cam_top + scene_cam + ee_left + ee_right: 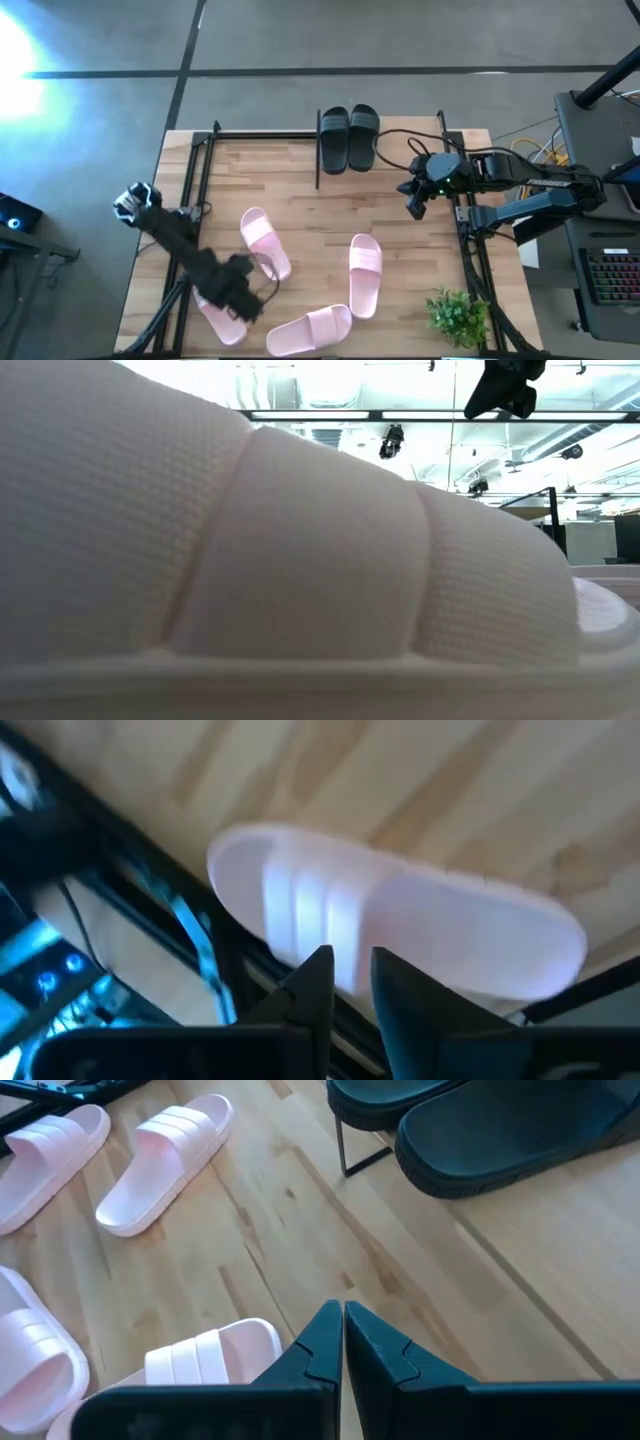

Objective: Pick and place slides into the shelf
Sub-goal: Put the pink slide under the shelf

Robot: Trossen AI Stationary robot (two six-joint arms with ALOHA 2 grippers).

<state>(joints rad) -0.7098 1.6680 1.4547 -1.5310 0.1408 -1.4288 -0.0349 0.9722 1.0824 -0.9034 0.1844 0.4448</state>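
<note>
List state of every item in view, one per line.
black slides: pair side by side on the shelf
shelf: holds only the black pair
pink slides: four loose on the tabletop, none shelved
left gripper: slightly open over one pink slide's strap
right gripper: shut, empty, near the shelf
plant: upright at table corner

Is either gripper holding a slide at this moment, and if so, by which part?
Nothing is held. The left gripper hovers with a narrow gap over a pale pink slip-on slide, not clamping it. The right gripper is shut on nothing above the wooden tabletop.
</note>
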